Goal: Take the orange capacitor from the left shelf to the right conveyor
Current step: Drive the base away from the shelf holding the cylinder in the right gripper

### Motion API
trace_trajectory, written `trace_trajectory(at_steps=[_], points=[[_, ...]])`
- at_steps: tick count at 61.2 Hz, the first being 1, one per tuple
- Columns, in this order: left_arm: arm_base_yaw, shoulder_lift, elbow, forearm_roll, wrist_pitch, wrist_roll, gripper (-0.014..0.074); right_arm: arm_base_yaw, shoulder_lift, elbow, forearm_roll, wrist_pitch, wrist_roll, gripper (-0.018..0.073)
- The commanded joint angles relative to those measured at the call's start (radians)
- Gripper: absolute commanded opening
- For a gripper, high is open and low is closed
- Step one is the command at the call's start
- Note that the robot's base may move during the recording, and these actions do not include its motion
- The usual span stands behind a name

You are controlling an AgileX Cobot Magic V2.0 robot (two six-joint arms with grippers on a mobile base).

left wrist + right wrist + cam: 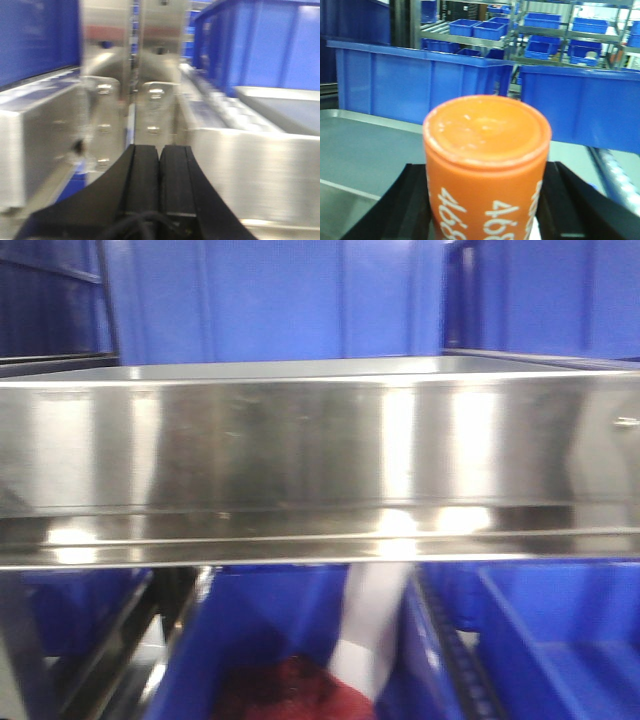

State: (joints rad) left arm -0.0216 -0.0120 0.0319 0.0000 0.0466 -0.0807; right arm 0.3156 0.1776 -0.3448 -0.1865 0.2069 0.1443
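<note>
Exterior front-facing view is filled by the left shelf [320, 450], its tall steel lip hiding whatever stands on it, with blue crates [270, 300] behind; the right wrist view shows the orange capacitor [487, 165] upright in the right pincer [487, 215], whose black fingers [405, 205] hug both flanks, seemingly clamped so it travels vertical; whether it rests on steel I cannot tell; the left pincer [160, 185] is pressed closed on nothing, probably idle.

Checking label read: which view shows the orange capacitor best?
Right wrist view: the smooth orange cylindrical capacitor stands large in the lower middle of the frame, with its top and white 4680 print visible. The front and left wrist views show none of it.
</note>
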Motion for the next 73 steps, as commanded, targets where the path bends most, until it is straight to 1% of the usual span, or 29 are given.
trace_trajectory(at_steps=[1,73], points=[[-0.005,-0.019,-0.005,0.000,-0.086,0.000,-0.0105,-0.008,0.009,-0.028,-0.015,-0.090,-0.003,0.0162],[-0.005,-0.019,-0.005,0.000,-0.086,0.000,-0.0105,-0.008,0.009,-0.028,-0.015,-0.088,-0.003,0.0162]])
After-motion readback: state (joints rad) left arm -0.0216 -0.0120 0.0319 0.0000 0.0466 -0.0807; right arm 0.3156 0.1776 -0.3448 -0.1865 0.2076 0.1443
